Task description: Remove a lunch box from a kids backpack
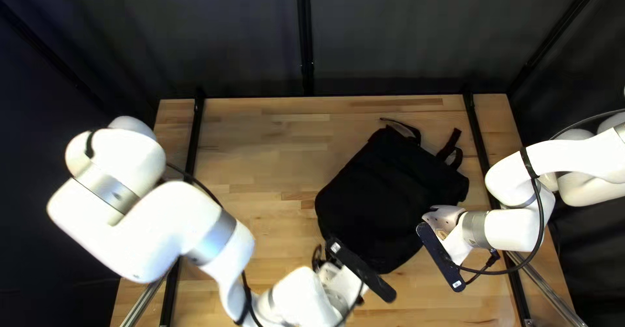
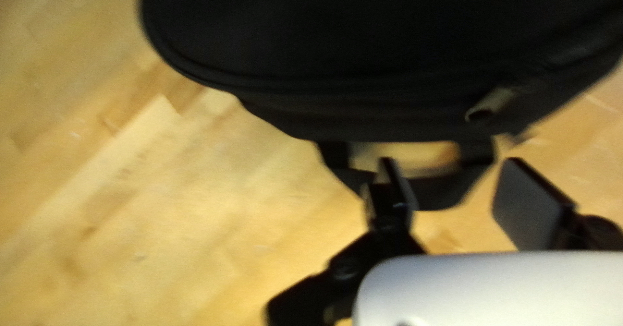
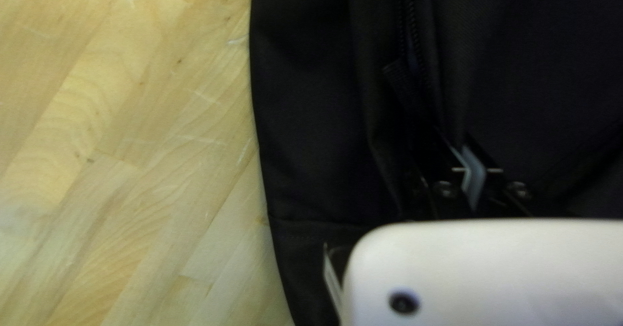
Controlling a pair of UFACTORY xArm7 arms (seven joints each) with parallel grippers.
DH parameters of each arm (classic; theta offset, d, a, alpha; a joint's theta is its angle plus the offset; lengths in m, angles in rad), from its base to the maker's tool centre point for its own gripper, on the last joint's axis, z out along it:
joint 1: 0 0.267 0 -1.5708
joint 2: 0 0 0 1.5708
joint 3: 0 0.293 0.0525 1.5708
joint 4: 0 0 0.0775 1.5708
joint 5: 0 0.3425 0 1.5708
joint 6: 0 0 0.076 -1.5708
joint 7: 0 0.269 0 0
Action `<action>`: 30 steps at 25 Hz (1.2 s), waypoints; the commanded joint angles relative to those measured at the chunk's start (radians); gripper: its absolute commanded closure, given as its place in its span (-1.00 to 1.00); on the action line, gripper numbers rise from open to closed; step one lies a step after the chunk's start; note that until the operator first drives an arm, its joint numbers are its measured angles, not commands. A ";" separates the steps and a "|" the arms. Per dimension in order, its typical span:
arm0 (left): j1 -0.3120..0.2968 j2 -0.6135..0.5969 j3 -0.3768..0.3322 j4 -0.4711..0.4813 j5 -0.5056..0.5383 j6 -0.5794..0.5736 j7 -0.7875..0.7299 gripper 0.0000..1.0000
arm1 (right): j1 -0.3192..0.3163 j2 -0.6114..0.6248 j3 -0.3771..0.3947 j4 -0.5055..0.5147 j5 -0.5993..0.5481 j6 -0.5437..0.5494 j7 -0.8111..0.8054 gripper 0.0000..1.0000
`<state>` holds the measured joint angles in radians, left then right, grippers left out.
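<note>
Black backpack [image 1: 384, 197] on wood desk [image 1: 254, 145], a claw near each of two edges.
Top left view: pack lies right of centre, straps [image 1: 450, 148] toward the far edge; left claw [image 1: 340, 280] by its near end, right claw [image 1: 446, 218] at its right side. Left wrist view: left claw [image 2: 451, 164] spread wide, fabric loop [image 2: 441, 193] just ahead, one finger overlapping it in the view; contact unclear. Metal zip pull [image 2: 496, 102] on the pack beyond. Right wrist view: right claw [image 3: 464, 147] nearly together, down at the cloth by a zip [image 3: 409, 14]; cannot tell if any is pinched.
</note>
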<state>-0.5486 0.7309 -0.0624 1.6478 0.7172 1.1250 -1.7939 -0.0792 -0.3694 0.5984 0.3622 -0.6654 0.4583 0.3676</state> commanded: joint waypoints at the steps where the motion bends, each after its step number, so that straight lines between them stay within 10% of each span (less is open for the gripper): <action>1: 0.019 0.019 0.005 0.020 -0.004 -0.027 0.000 -1.00 | -0.002 0.002 0.000 0.003 -0.002 -0.001 -0.002 1.00; 23: 0.043 -0.059 0.016 -0.124 0.000 -0.062 -0.051 -1.00 | -0.022 0.031 -0.008 0.036 -0.017 -0.001 -0.018 1.00; 26: 0.043 -0.062 0.017 -0.130 0.002 -0.062 -0.053 -0.72 | -0.024 0.033 -0.008 0.037 -0.017 -0.003 -0.018 1.00; 29: 0.041 -0.065 0.019 -0.137 0.007 -0.062 -0.058 0.79 | -0.026 0.036 -0.008 0.039 -0.021 -0.004 -0.018 1.00; 30: 0.041 -0.064 0.020 -0.136 0.008 -0.061 -0.057 1.00 | -0.028 0.037 -0.007 0.039 -0.023 -0.005 -0.016 1.00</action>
<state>-0.5066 0.6668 -0.0437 1.5126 0.7227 1.0630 -1.8503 -0.1048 -0.3342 0.5905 0.4004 -0.6853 0.4547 0.3498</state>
